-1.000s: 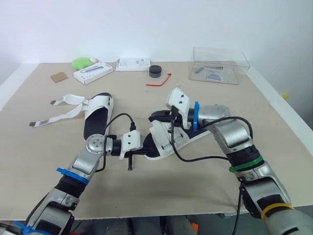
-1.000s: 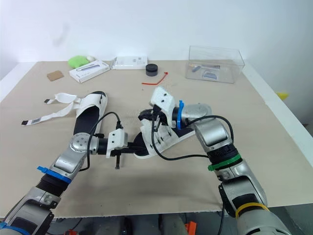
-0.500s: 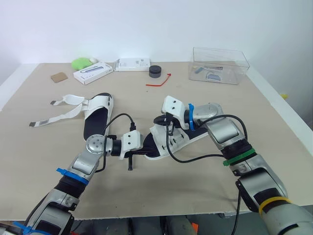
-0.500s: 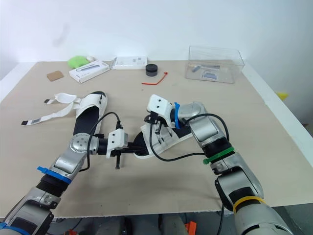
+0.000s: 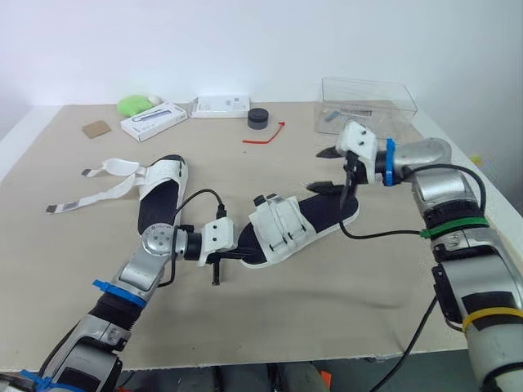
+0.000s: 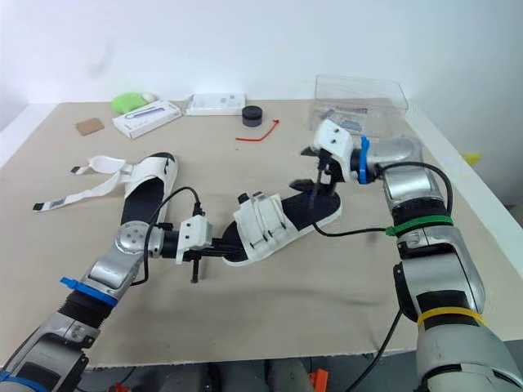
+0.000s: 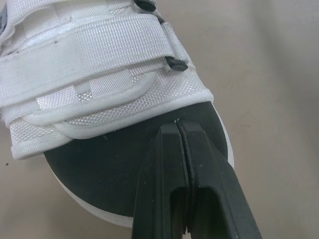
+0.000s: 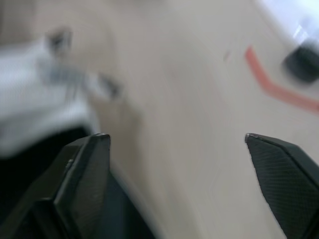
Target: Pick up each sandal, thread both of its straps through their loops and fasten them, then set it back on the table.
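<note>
White webbing straps (image 5: 278, 229) lie flat across the forefoot of the nearer sandal (image 5: 327, 216), which rests sole-down about the middle of the counter (image 5: 327, 302). Both bands look threaded and pressed shut, so this shoe seems done and the step in hand is letting it go. The left tool (image 7: 175, 128) sits at the toe with its fingers pressed together on the black footbed, just short of the front band. I cannot tell whether it grips anything. The right tool (image 5: 324, 169) hovers above the heel end with its fingers spread wide and nothing between them. To finish cleanly, the left tool should draw straight back along the counter without snagging the band's edge or dragging the sole round. The arms can then turn to the second sandal (image 5: 160, 192), which lies nearer the left edge with its loose straps (image 5: 102, 186) trailing out towards that edge. The left wrist view gives what the head views cannot: the small black studs beside the bands and the seam where the two fingers meet. The head views alone place both shoes. The right wrist view takes in a red strip (image 8: 279, 92) on the counter and shows how far apart that tool's fingers stand.
</note>
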You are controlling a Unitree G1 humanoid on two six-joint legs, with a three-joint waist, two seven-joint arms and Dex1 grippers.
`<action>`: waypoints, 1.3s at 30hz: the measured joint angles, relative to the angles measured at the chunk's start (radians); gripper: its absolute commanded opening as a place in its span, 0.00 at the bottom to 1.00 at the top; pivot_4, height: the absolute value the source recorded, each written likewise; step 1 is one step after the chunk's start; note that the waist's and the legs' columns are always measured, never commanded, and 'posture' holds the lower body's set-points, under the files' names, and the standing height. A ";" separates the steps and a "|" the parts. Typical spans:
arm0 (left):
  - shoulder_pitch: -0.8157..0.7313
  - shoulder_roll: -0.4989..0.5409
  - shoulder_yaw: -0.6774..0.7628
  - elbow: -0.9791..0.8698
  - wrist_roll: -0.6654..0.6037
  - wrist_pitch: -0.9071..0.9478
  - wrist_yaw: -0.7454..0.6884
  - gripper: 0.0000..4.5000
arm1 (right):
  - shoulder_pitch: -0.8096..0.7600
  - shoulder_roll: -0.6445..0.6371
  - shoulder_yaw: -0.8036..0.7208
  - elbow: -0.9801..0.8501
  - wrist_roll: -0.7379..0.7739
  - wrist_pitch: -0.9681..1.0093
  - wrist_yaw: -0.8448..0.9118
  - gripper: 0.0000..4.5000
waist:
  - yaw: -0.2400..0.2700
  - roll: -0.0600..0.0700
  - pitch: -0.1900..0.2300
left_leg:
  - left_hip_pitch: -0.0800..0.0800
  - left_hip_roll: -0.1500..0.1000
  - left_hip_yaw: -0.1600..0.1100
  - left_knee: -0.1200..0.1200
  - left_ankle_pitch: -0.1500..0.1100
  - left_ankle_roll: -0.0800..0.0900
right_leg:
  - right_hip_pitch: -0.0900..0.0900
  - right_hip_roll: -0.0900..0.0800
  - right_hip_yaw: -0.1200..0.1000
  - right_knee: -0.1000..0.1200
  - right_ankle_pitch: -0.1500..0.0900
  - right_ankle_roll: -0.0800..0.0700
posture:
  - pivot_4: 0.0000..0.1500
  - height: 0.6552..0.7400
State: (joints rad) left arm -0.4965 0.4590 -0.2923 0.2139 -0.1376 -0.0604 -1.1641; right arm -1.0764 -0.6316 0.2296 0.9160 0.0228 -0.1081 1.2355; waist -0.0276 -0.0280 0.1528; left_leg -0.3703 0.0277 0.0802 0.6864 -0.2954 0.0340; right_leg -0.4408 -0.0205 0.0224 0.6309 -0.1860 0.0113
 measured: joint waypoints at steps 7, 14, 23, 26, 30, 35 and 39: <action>-0.009 -0.003 0.004 0.013 0.001 0.000 0.000 0.00 | 0.002 0.130 0.007 0.109 -0.037 -0.185 0.065 0.98 | -0.003 0.001 0.000 | 0.000 0.001 0.000 0.000 0.003 -0.001 | 0.000 0.001 0.001 0.001 0.004 0.001 | 1.00 1.00; -0.005 0.011 0.017 -0.002 0.000 0.012 0.019 0.00 | 0.093 0.138 0.006 -0.033 0.002 -0.078 0.228 0.98 | -0.002 0.001 0.001 | -0.002 0.001 -0.002 0.000 0.003 -0.002 | -0.001 0.001 0.000 0.001 0.003 0.000 | 1.00 1.00; 0.025 0.055 0.067 -0.035 0.000 0.026 0.069 0.00 | 0.241 0.131 -0.005 -0.301 0.051 0.168 0.202 0.98 | -0.003 0.001 0.001 | -0.001 0.003 -0.002 0.000 0.003 -0.002 | -0.001 0.001 -0.001 0.002 0.002 -0.003 | 1.00 1.00; 0.025 0.060 0.083 -0.038 -0.002 0.034 0.094 0.00 | 0.259 0.139 -0.012 -0.338 0.066 0.269 0.162 0.76 | -0.003 0.001 0.001 | 0.000 0.003 -0.002 0.000 0.003 -0.003 | -0.001 0.003 -0.002 0.003 0.002 -0.004 | 1.00 1.00; 0.033 0.060 0.103 -0.051 -0.010 0.039 0.113 0.00 | 0.316 0.137 -0.044 -0.435 0.098 0.400 0.123 0.39 | -0.001 0.001 0.001 | -0.002 0.003 -0.002 0.000 0.002 -0.003 | -0.002 0.002 -0.002 0.003 0.001 -0.003 | 1.00 1.00; 0.046 0.055 0.104 -0.057 -0.012 0.041 0.119 0.00 | 0.357 0.124 -0.045 -0.530 0.137 0.489 0.122 0.05 | 0.001 0.001 0.001 | -0.003 0.002 -0.003 0.000 0.001 -0.004 | -0.002 0.001 -0.002 0.002 0.000 -0.001 | 1.00 1.00; 0.053 0.045 0.095 -0.057 -0.010 0.048 0.118 0.00 | 0.391 0.109 -0.044 -0.592 0.168 0.537 0.131 0.00 | 0.007 0.001 0.001 | -0.005 0.000 -0.004 0.000 0.001 -0.004 | -0.003 0.001 -0.002 0.001 -0.001 0.001 | 1.00 1.00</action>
State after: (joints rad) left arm -0.4438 0.5037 -0.1976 0.1571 -0.1473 -0.0128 -1.0460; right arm -0.6852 -0.5221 0.1859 0.3235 0.1910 0.4290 1.3661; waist -0.0210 -0.0267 0.1537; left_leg -0.3751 0.0280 0.0764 0.6864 -0.2949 0.0295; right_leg -0.4435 -0.0198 0.0202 0.6322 -0.1868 0.0121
